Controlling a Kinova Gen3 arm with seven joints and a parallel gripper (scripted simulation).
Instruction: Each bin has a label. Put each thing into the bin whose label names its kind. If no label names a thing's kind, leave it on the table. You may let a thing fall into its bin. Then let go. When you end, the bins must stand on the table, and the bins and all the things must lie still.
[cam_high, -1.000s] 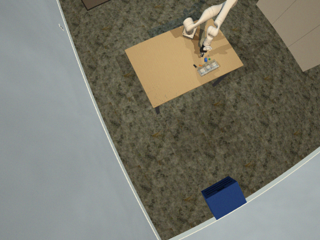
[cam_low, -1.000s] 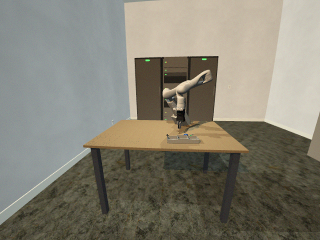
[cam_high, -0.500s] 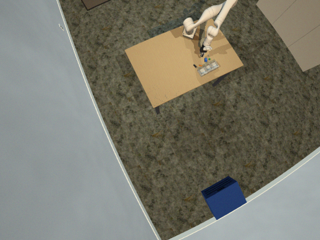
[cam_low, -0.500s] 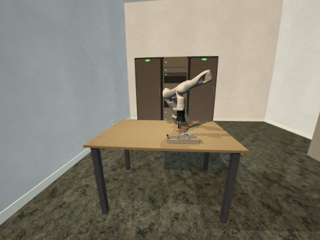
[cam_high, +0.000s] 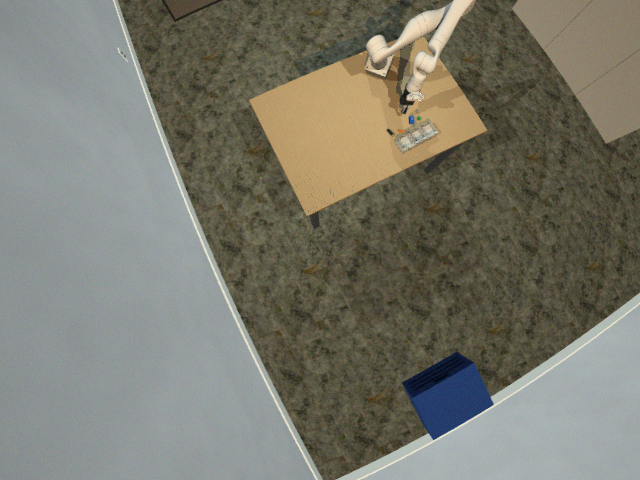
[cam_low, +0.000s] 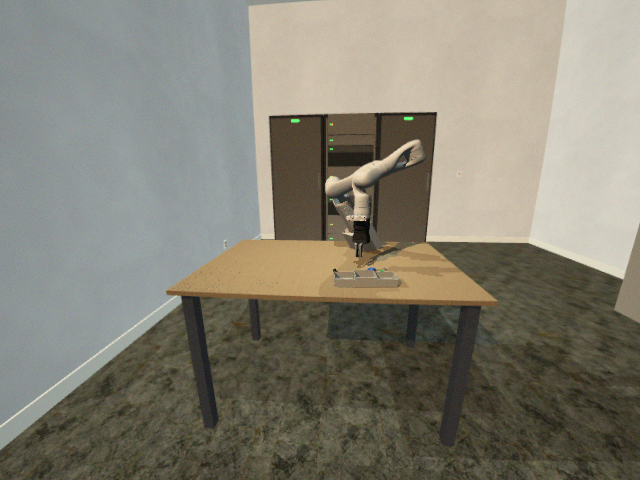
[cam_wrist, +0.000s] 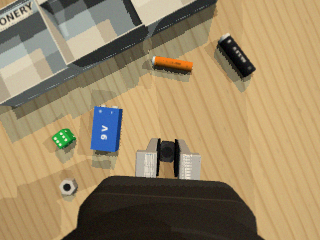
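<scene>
My gripper (cam_wrist: 167, 151) (cam_high: 404, 109) (cam_low: 358, 253) hangs over the table, shut on a small dark round object (cam_wrist: 168, 151) that I see end-on. Below it lie a blue 9 V battery (cam_wrist: 106, 129) (cam_high: 411, 119), a green die (cam_wrist: 64, 138) (cam_high: 419, 118), a grey hex nut (cam_wrist: 67, 187), an orange pen-like stick (cam_wrist: 172, 64) (cam_high: 401, 130) and a black stick with white print (cam_wrist: 236, 55) (cam_high: 389, 131). The row of grey bins (cam_wrist: 107, 47) (cam_high: 416, 136) (cam_low: 367, 281) stands beyond them. One label ends in "ONERY"; the other labels are out of view.
The wooden table (cam_high: 330, 149) (cam_low: 268, 273) bears the arm's base (cam_high: 378, 64) at its far edge. A blue box (cam_high: 447, 395) stands on the floor far from the table. Dark cabinets (cam_low: 297, 175) stand against the back wall.
</scene>
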